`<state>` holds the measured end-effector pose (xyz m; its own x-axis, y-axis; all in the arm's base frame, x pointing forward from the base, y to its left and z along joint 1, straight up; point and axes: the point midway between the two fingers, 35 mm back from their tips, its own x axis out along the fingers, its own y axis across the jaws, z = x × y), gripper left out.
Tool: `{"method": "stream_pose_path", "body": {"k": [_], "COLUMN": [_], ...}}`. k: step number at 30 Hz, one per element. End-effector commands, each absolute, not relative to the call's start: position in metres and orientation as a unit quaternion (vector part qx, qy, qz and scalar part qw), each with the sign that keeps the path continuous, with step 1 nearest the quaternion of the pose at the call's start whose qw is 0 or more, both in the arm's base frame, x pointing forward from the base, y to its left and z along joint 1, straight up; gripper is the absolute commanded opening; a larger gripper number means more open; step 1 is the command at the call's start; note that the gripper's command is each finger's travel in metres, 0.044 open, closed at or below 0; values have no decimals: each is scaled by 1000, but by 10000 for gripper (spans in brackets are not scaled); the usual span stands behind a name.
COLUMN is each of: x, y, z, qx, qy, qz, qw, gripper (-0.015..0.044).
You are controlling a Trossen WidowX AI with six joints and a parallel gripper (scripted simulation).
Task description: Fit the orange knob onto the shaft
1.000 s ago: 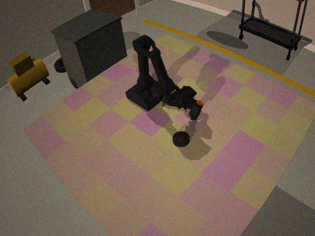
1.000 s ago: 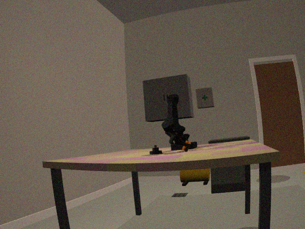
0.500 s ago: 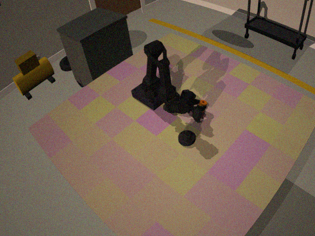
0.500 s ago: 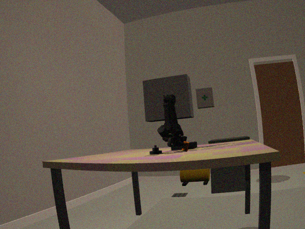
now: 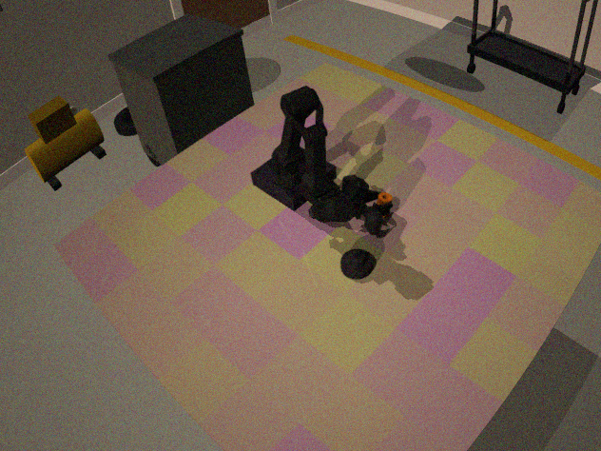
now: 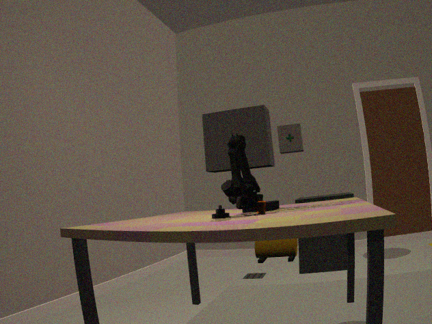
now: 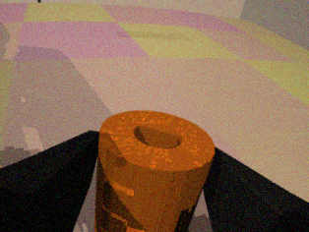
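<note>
Orange knob (image 5: pixel 384 198) (image 6: pixel 261 208) (image 7: pixel 158 194) stands upright, well apart from the pedestal (image 5: pixel 358 264) (image 6: pixel 221 215). In the top view, the pedestal lies at about 7 o'clock from the knob; in the exterior view, at 9 o'clock. The shaft (image 6: pixel 220 208) rises bare from the pedestal, so the fitting is not begun.

The gripper (image 5: pixel 384 207) (image 6: pixel 261 206) (image 7: pixel 153 148) reaches in low, one finger on each side of the knob. Its fingers appear slackened, a little wider than a firm grip would need, with the knob between them. Whether they brush its sides is too close to tell. The knob appears to be standing on the table (image 5: pixel 242 335) (image 6: pixel 226 236), though its foot is hard to make out.

In the wrist view, the knob's hole faces up, its flat side seemingly toward 12 or 1 o'clock.

Setting the knob upright looks done. Left to do, by judgement: grip it securely, carry it over the shaft, turn it until the flats agree, press it fully down and let go.
</note>
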<state>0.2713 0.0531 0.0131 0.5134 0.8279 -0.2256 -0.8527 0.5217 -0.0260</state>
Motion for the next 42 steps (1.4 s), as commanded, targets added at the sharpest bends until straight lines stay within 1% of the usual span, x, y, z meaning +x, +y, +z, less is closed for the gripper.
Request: {"method": "stream_pose_path", "body": {"k": [1, 24, 31, 37, 42], "x": [270, 270, 270, 271, 275], "y": [54, 54, 54, 54, 52], "z": [13, 13, 13, 14, 44], "qx": [-61, -61, -61, -61, -64], "qy": [94, 94, 94, 94, 93], "qz": [486, 486, 486, 486, 487], "qw": [867, 867, 867, 867, 866], "gripper": [260, 260, 440, 440, 440]}}
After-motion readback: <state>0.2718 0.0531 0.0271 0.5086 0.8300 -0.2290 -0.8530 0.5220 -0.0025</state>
